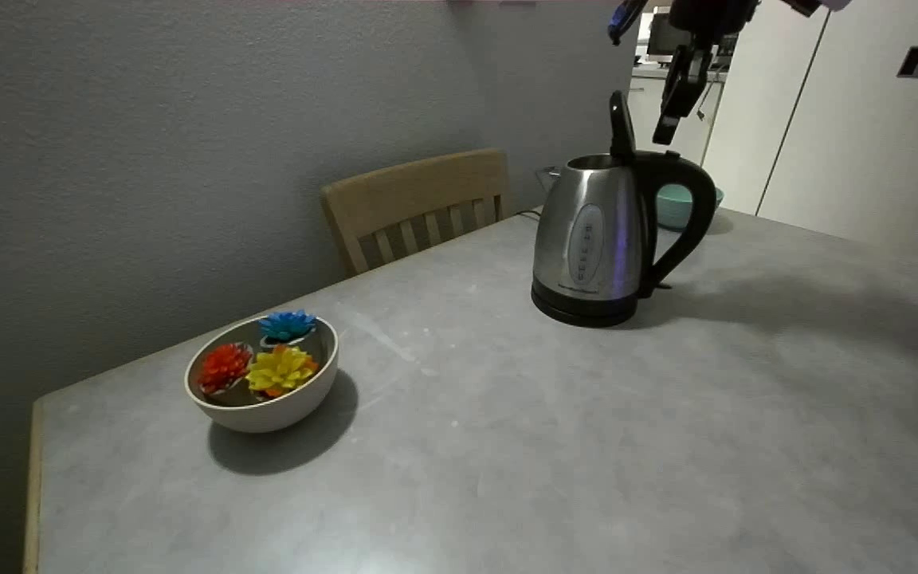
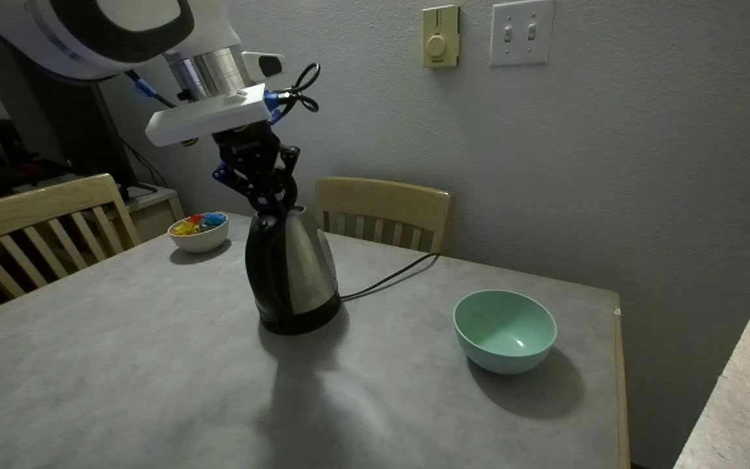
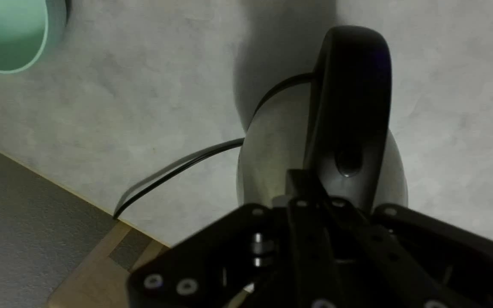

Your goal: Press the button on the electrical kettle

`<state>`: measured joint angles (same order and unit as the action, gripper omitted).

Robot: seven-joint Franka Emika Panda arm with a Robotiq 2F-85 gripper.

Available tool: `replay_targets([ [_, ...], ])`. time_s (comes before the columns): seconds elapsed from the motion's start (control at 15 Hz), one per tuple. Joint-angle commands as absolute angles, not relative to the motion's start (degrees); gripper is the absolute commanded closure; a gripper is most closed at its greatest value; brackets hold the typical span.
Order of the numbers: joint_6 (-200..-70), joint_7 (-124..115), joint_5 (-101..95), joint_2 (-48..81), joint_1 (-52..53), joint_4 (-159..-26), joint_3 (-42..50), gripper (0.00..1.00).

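The steel electrical kettle (image 1: 586,239) stands upright on the table in both exterior views (image 2: 310,267), its black lid (image 1: 621,123) standing open. Its black loop handle (image 1: 698,207) faces away from the spout. In the wrist view, the kettle body (image 3: 268,149) lies below the gripper and the handle (image 3: 357,72) points up the picture. A dark oval button (image 3: 349,161) shows on the handle's top. My gripper (image 1: 663,134) is shut and empty, pointing down just above the handle top, apart from it. In the wrist view, its fingertips (image 3: 307,184) are together beside the button.
A white bowl (image 1: 268,416) of colourful flowers stands at the table's far end. A mint green bowl (image 2: 505,361) stands on the kettle's other side. A black cord (image 2: 391,279) runs from the kettle to the wall-side edge. Wooden chairs (image 2: 381,189) stand at the table.
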<state>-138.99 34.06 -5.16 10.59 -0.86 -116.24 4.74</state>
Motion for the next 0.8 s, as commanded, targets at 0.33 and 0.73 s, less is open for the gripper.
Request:
replay_targets([
  [0.33, -127.6, 33.0, 0.2, 7.4, -3.1, -116.6, 2.7, 1.00],
  [0.73, -126.4, 33.2, 1.9, 6.4, -3.1, -116.6, 2.9, 1.00],
])
